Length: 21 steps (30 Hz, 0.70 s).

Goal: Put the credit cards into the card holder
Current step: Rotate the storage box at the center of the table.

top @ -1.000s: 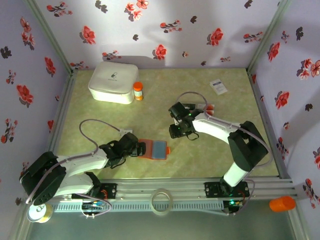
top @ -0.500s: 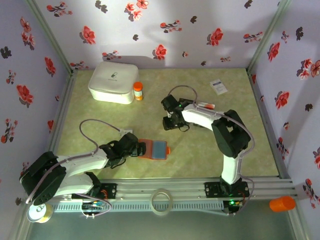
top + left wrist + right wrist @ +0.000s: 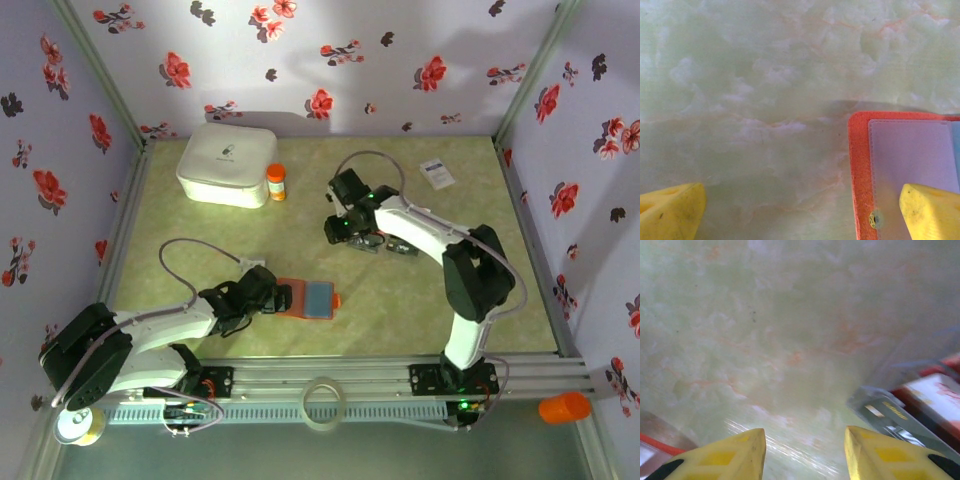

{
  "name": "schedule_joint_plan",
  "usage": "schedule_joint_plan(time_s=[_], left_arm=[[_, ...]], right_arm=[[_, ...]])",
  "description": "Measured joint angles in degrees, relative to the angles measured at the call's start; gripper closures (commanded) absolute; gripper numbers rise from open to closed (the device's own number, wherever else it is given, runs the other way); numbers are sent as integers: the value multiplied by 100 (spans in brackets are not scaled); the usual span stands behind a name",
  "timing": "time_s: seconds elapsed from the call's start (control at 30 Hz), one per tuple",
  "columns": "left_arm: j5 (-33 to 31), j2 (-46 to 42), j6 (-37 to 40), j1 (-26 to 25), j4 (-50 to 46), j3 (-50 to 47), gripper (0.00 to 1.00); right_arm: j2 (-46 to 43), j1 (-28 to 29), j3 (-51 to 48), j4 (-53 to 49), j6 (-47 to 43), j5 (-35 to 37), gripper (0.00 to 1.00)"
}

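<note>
Nearest you, your left hand (image 3: 801,192) is hanging low over the pale green marbled worktop (image 3: 765,90). Its yellow fingers (image 3: 670,210) are spread wide and are gripping nothing. One of them is sitting over the clear inner pocket of the flat orange folding card holder (image 3: 860,165); you cannot tell whether it is touching. From above, the card holder (image 3: 300,297) is lying open near the front middle of the worktop, its grey-blue panel facing up, right beside that hand (image 3: 275,297).

Farther back, near the middle, your right hand (image 3: 804,432) is pointing down with its fingers parted, and bare worktop is showing between them. Just to its right, the thin dark-and-red credit cards (image 3: 932,392) are lying blurred on the worktop, well apart from the card holder.

At the far left, a white rounded plastic box (image 3: 228,163) is sitting with a small orange-capped bottle (image 3: 275,182) just beside it. At the far right, a white card with dark print (image 3: 437,173) is lying flat.
</note>
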Motion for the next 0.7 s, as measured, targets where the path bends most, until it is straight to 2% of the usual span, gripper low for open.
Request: schedule_joint_plan(time_s=[0.3,0.7], left_arm=[[-2,-26,0,0,-17,0,0],[-2,-48,2,0,-17,0,0]], right_arm=[[-461,-380,-520,-374,-439,767,55],[-1384,-1449,-1394,-442,-505,981,47]])
